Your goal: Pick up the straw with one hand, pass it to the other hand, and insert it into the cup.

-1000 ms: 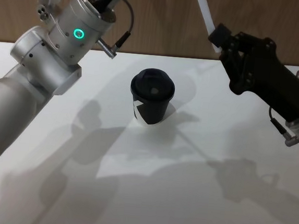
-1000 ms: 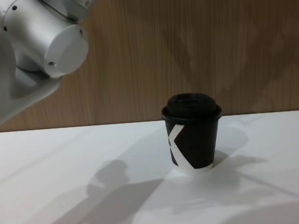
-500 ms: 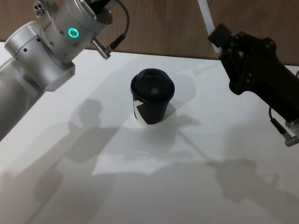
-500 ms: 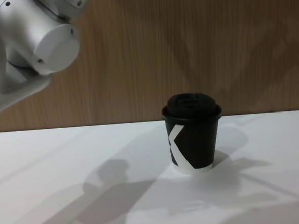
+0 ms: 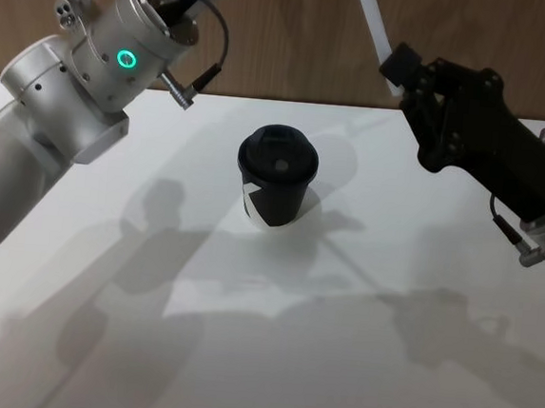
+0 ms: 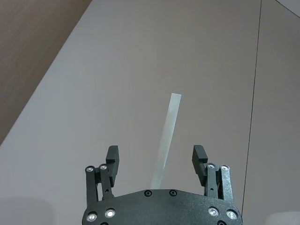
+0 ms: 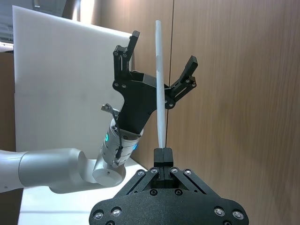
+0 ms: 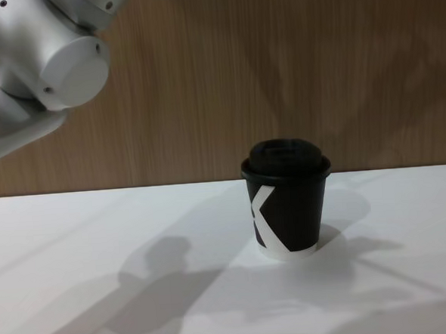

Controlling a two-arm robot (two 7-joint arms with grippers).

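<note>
Up high on the right, the right gripper [image 7: 163,152] has its fingers [image 7: 168,157] pinched tight on the lower end of the straw [image 7: 159,79]. The straw stands nearly upright, thin, white and straight, well above the worktop [image 5: 384,347]. Across from it on the left side, the left gripper [image 6: 156,154] is raised with its fingers spread wide, holding nothing. Here's what matters: in both wrist views the straw's long line runs up through the gap between those open fingers, roughly along the way they point rather than across them, though I can't tell how deep it sits in that gap. I'd say the handover is the step in hand, and the left gripper needs the shaft squarely between its fingers before it closes. Down below, the cup [image 5: 276,180] sits mid-worktop, well apart from both grippers. It's black paper with a white angular mark and a domed black lid [image 5: 279,155], with a pale spot on top that I take for the straw hole. The worktop is smooth and white, and the wall [image 8: 277,58] behind is wood-grained.
</note>
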